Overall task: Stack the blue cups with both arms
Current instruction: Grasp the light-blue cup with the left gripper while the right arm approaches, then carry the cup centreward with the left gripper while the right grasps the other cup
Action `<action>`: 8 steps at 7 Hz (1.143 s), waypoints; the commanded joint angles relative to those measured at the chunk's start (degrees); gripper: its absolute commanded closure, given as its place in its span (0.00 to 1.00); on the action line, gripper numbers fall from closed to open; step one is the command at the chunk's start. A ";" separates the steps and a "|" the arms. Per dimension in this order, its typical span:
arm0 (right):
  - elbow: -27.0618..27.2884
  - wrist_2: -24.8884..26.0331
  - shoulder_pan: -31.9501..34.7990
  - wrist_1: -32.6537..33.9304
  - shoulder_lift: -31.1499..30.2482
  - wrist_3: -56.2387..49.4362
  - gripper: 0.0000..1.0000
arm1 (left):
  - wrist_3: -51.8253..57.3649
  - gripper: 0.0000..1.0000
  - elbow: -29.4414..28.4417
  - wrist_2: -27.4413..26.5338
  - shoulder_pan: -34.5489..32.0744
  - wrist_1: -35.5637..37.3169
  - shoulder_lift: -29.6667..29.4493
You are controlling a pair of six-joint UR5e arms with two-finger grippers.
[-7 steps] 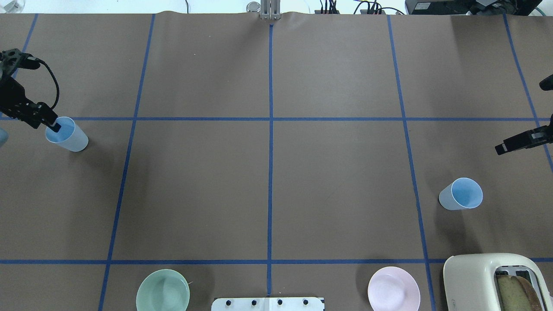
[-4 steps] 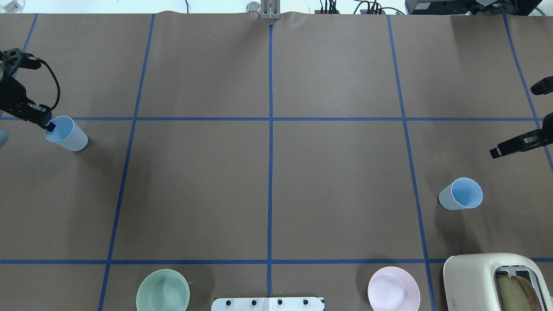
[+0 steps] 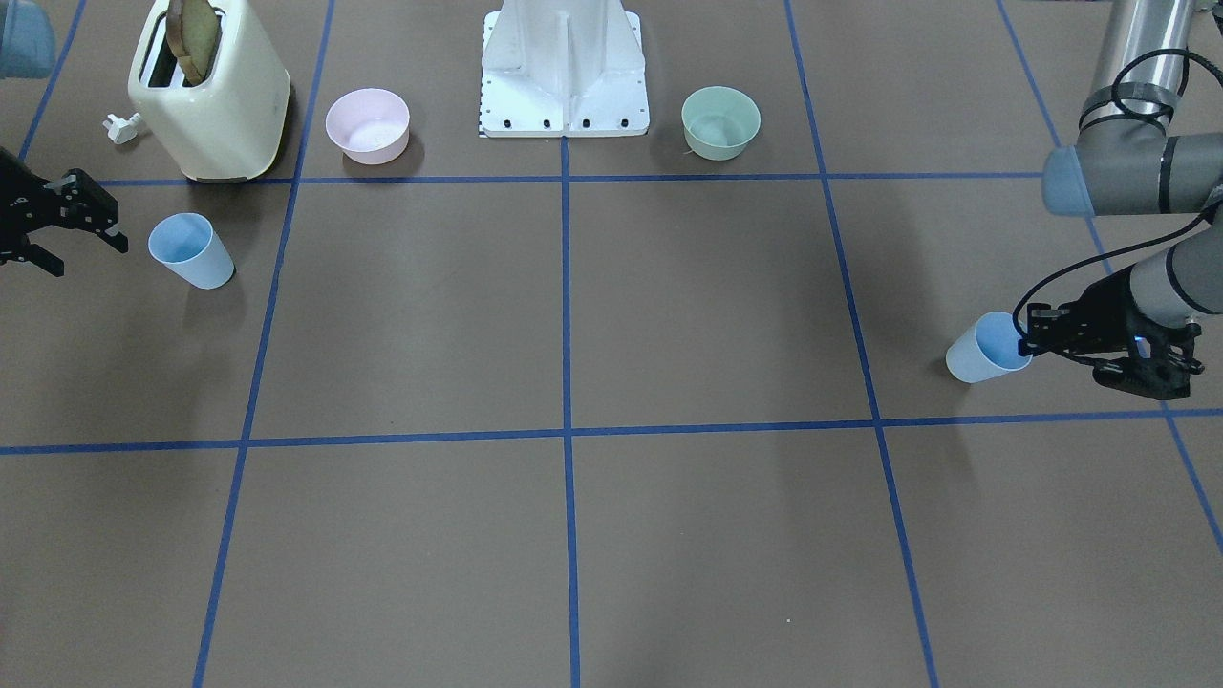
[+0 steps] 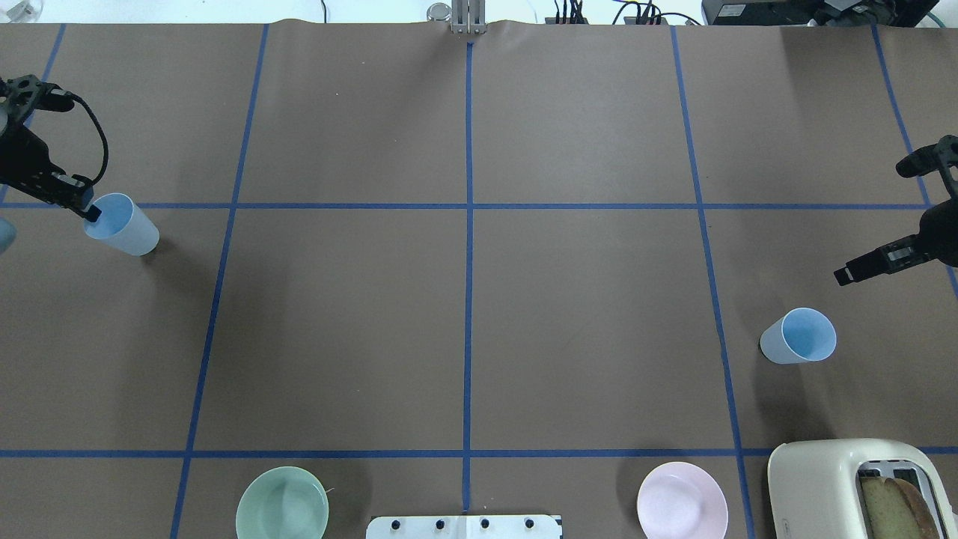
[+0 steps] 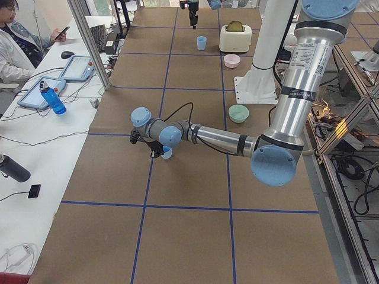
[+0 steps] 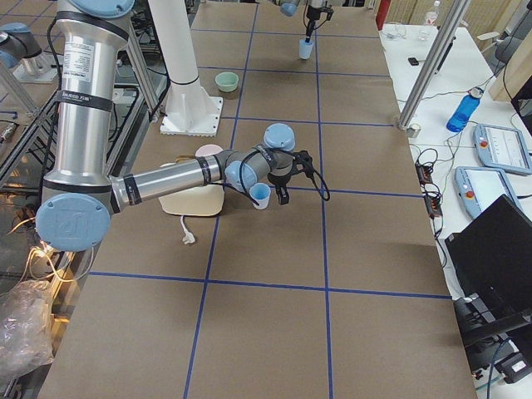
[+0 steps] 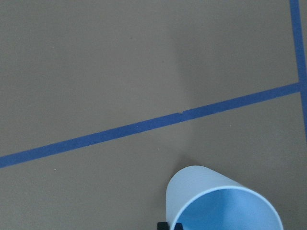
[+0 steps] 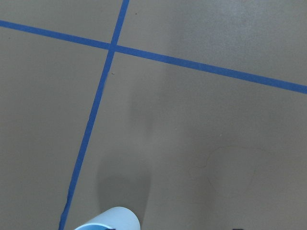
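One blue cup (image 4: pixel 123 224) is at the far left of the overhead view, tilted. My left gripper (image 4: pixel 88 211) is shut on its rim, one finger inside the cup. This shows in the front view too, with the cup (image 3: pixel 979 352) and the gripper (image 3: pixel 1027 342), and the cup fills the bottom of the left wrist view (image 7: pixel 220 201). The other blue cup (image 4: pixel 799 337) stands upright and free at the right (image 3: pixel 191 250). My right gripper (image 3: pixel 91 256) is open and empty, beside that cup and apart from it (image 4: pixel 849 273).
A cream toaster (image 4: pixel 853 486) with bread in it stands at the near right corner, a white plug (image 3: pixel 119 127) beside it. A pink bowl (image 4: pixel 682 500), a mint-green bowl (image 4: pixel 282 503) and the white pedestal (image 3: pixel 564 67) line the near edge.
My left gripper has shifted slightly away with the cup's rim in it, and the cup has moved with it. My right gripper has moved inward over the table, closer to the right cup.
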State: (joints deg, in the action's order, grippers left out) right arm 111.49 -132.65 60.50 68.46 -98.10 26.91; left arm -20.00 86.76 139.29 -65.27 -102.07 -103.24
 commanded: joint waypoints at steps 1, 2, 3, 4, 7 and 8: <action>0.04 2.64 -2.13 0.00 -0.34 0.07 0.20 | -7.05 1.00 4.37 0.01 0.06 2.82 -2.56; 0.04 5.01 -3.88 0.00 -0.95 0.07 0.20 | -8.81 1.00 4.30 -0.07 0.49 7.37 -7.11; 0.04 5.30 -4.68 0.00 -1.48 0.07 0.20 | -12.49 1.00 4.47 -0.08 2.06 11.24 -11.77; 0.13 5.39 -5.30 -0.08 -1.65 0.07 0.20 | -18.35 1.00 5.26 -0.16 4.69 11.28 -13.99; 1.18 5.39 -7.14 0.00 -1.74 -0.02 0.20 | -31.82 1.00 8.43 -1.39 12.51 10.41 -18.04; 1.18 5.39 -7.33 -0.61 -2.44 -0.02 0.20 | -34.21 1.00 9.65 -5.31 15.32 10.40 -19.01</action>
State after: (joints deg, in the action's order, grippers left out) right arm 112.60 -127.27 53.64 68.33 -99.97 26.90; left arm -50.46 95.22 137.18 -53.23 -91.46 -120.83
